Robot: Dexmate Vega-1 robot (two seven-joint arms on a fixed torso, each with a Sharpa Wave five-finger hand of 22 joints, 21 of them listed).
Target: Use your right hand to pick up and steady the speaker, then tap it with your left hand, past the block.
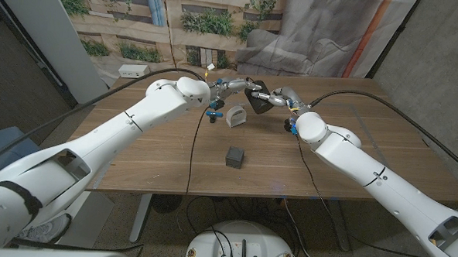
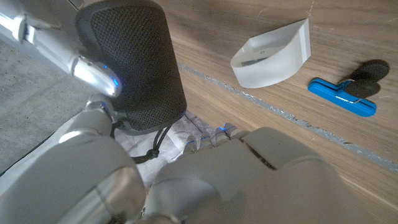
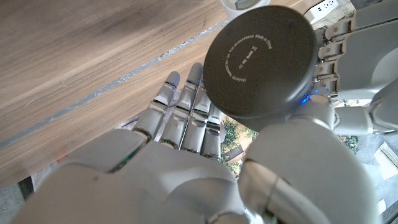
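My right hand (image 1: 281,97) holds the black speaker (image 1: 257,99) lifted over the far middle of the table. Its round base (image 3: 261,59) faces the right wrist camera, with my right fingers (image 3: 186,115) under it. In the left wrist view the speaker's mesh side (image 2: 134,62) has a right finger (image 2: 93,70) against it. My left hand (image 1: 234,86) reaches in from the other side, and its fingers (image 3: 341,43) lie at the speaker's edge, gripping it too. The dark grey block (image 1: 235,157) stands nearer me at mid-table.
A white curved holder (image 1: 236,116) (image 2: 273,53) and a blue clip (image 1: 213,112) (image 2: 342,96) lie on the wooden table (image 1: 135,155) just in front of the hands. A white power strip (image 1: 132,71) sits at the far left edge.
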